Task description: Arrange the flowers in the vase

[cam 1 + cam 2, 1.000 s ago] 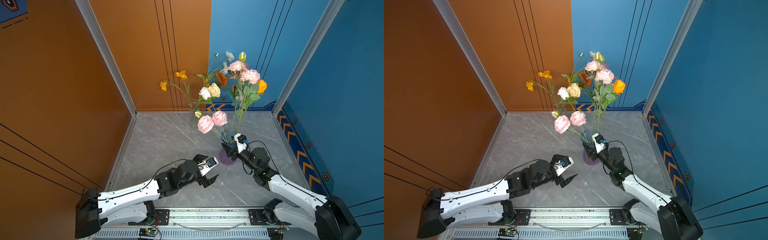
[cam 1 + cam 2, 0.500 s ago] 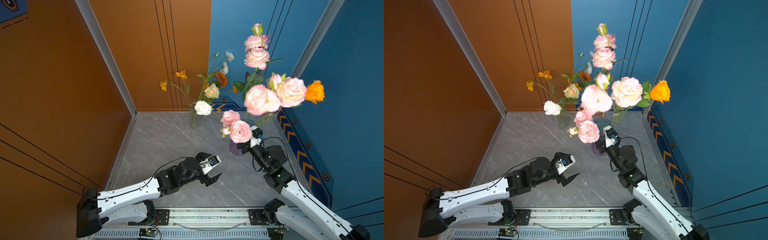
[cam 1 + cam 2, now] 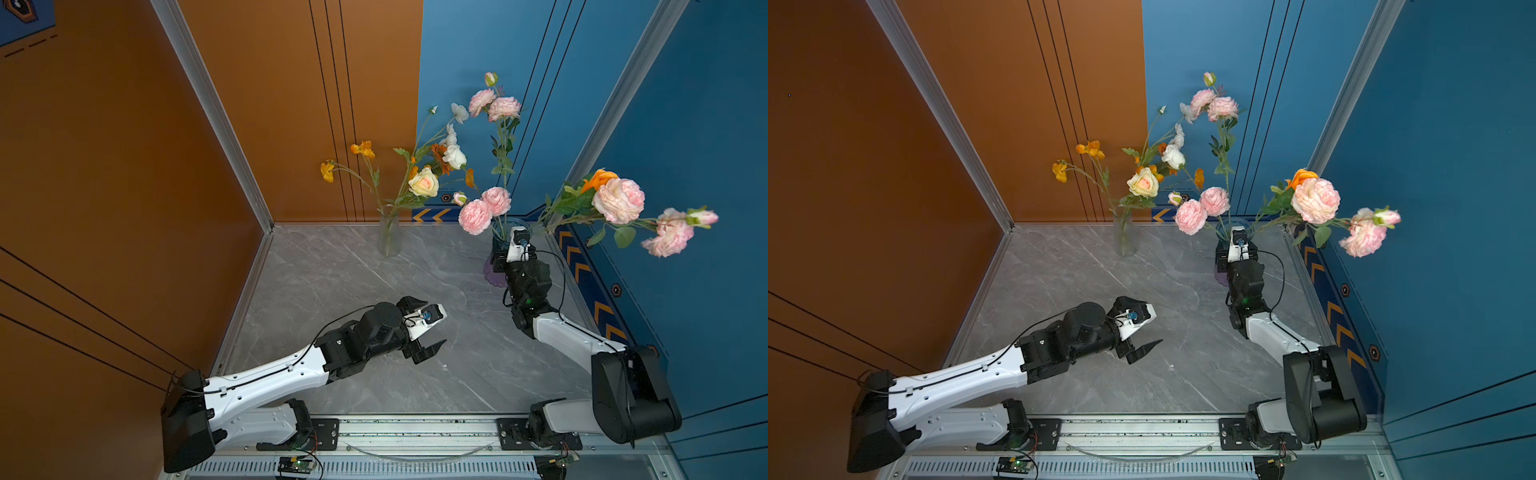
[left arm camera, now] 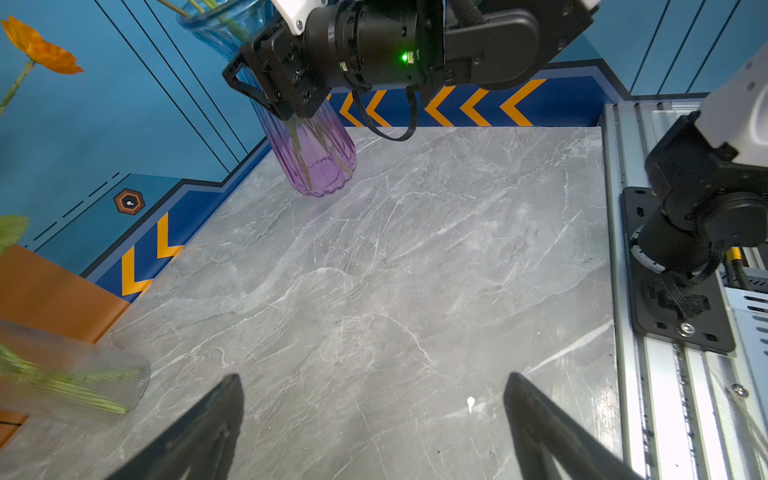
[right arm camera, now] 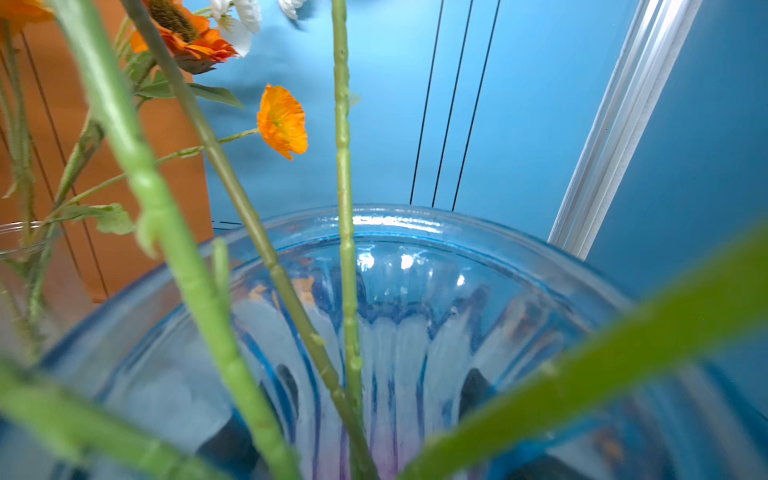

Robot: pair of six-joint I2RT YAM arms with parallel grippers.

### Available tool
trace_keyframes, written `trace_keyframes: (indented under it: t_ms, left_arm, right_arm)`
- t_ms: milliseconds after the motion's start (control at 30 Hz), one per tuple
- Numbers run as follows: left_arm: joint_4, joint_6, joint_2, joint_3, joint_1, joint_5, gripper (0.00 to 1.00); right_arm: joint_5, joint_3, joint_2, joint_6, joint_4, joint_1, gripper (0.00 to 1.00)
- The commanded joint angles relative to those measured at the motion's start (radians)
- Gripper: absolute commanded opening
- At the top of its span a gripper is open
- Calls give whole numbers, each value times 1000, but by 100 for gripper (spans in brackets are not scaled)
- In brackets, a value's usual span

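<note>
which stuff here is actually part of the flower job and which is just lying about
Part of the job:
pink ruffled flowers on long green stems; blue-to-purple ribbed glass vase, gripped by the right claw; clear ribbed glass vase holding orange, white and cream flowers; open left claw.

Just lying about:
small white speck on the grey marble tabletop; green circuit board by the front metal rail.

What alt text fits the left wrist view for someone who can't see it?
The right gripper grips a blue-to-purple glass vase holding green stems near the blue wall, across a grey marble table. In the foreground the left gripper stands wide open and empty, a clear ribbed vase beside it.
</note>
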Motion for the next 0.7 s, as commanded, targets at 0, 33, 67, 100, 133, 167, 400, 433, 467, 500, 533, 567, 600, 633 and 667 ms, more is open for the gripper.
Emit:
trace_keyframes:
  t_ms: [0, 33, 67, 100, 133, 167, 400, 433, 467, 500, 533, 567, 600, 633, 667]
  left_arm:
    - [3, 7, 16, 14, 39, 54, 98]
    - [8, 4, 22, 10, 49, 61, 98]
    - [13, 3, 28, 8, 60, 67, 98]
    - [19, 0, 35, 5, 69, 71, 98]
    - [21, -2, 40, 5, 76, 76, 98]
    - [23, -3, 48, 6, 86, 81, 98]
    - [23, 3, 109, 44, 127, 106, 98]
    - [26, 3, 118, 51, 127, 106, 98]
    - [27, 5, 130, 59, 131, 108, 98]
    - [30, 5, 138, 64, 132, 111, 98]
    - [32, 5, 149, 72, 132, 113, 98]
    - [32, 5, 160, 80, 132, 117, 98]
    - [32, 5, 170, 86, 132, 116, 98]
    - [31, 5, 180, 91, 132, 115, 98]
    - [32, 5, 190, 97, 132, 114, 98]
  right_arm:
    - [13, 119, 64, 9, 406, -37, 15]
    - [13, 136, 100, 19, 422, -47, 15]
    - [8, 153, 140, 26, 448, -58, 15]
    - [2, 168, 180, 27, 477, -63, 15]
    - [2, 183, 215, 25, 493, -67, 15]
    - [4, 208, 250, 25, 489, -70, 14]
    - [-42, 376, 436, 131, 414, -124, 15]
    - [-49, 392, 457, 146, 413, -132, 14]
    - [-52, 408, 481, 149, 424, -137, 15]
    - [-51, 420, 500, 142, 431, -137, 14]
    - [-51, 435, 520, 132, 430, -137, 15]
    - [-53, 449, 537, 128, 421, -138, 15]
    - [-58, 463, 549, 128, 410, -140, 15]
    - [-64, 477, 560, 131, 392, -142, 15]
    - [-56, 489, 573, 140, 377, -143, 15]
